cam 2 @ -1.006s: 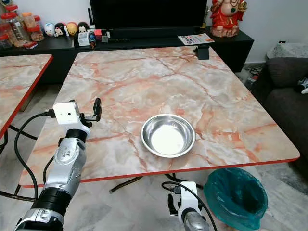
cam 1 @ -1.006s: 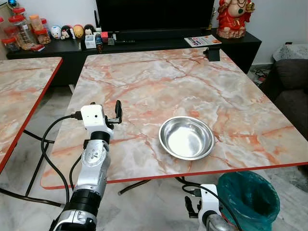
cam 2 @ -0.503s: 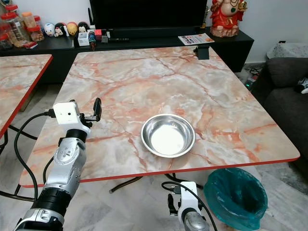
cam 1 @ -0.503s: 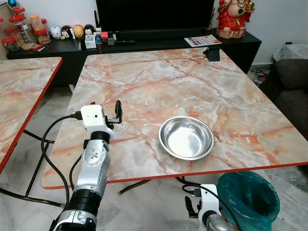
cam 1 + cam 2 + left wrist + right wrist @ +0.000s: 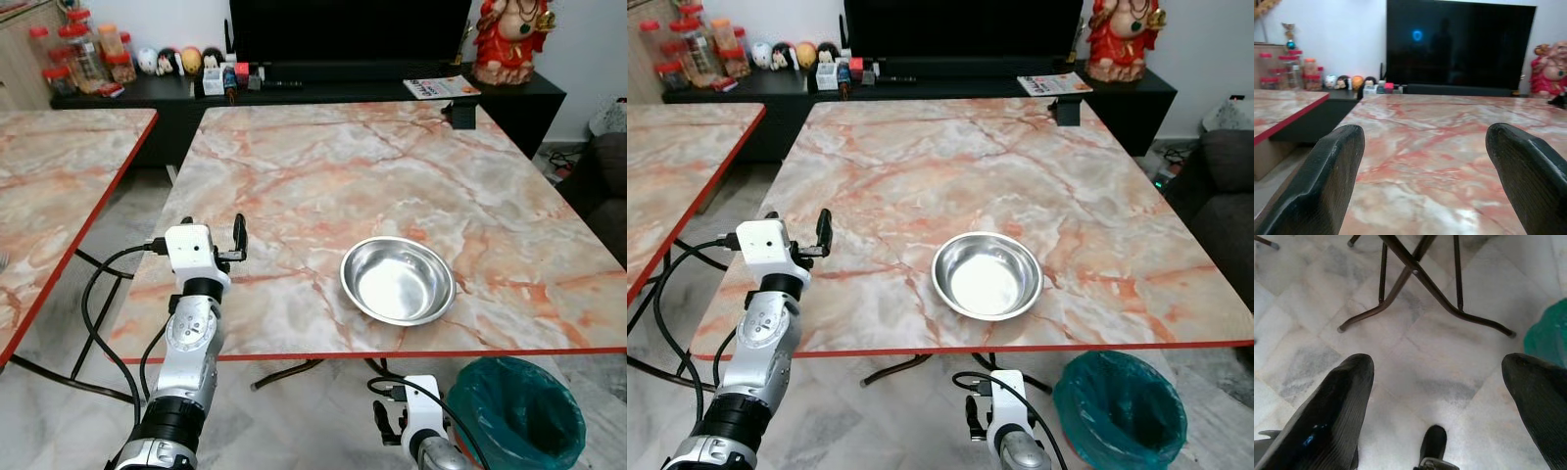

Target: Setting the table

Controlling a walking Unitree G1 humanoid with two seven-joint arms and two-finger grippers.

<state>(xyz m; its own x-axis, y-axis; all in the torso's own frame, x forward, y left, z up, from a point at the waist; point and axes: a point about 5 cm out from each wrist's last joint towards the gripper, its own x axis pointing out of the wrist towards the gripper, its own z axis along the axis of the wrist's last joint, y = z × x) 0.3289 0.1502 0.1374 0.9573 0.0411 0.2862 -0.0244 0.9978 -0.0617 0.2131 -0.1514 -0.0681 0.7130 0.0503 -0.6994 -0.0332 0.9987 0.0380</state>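
steel bowl (image 5: 398, 280) resting upright and empty on the marble surface (image 5: 323, 166), toward the near right part, close to the red near edge. well apart from both sets of fingers: to the right of the left gripper (image 5: 236, 238), and above and farther off than the right gripper (image 5: 1437, 377).

left gripper raised at the near left corner of the surface, just over its edge, pointing away toward the far side. left fingers (image 5: 1322, 181) spread wide in the left wrist view, holding nothing, with bare marble between them and no bowl in the gap.

right gripper hanging low below the near edge of the surface, beside the teal-lined bin (image 5: 517, 409). right fingers (image 5: 1327, 416) also spread wide and empty, aimed down at the tiled floor (image 5: 1415, 357) and the dark metal legs (image 5: 1420, 279) of the table.

second marble surface (image 5: 59, 176) off to the left, separated by a gap of floor. beyond the far edge, a black cabinet (image 5: 323, 93) carrying a dark television (image 5: 348, 34), jars (image 5: 83, 59) and small figurines (image 5: 176, 61) on the far left, a red statue (image 5: 511, 39) on the far right, a magazine (image 5: 441, 87) beside it. small black object (image 5: 460, 116) at the far right corner of the main surface.
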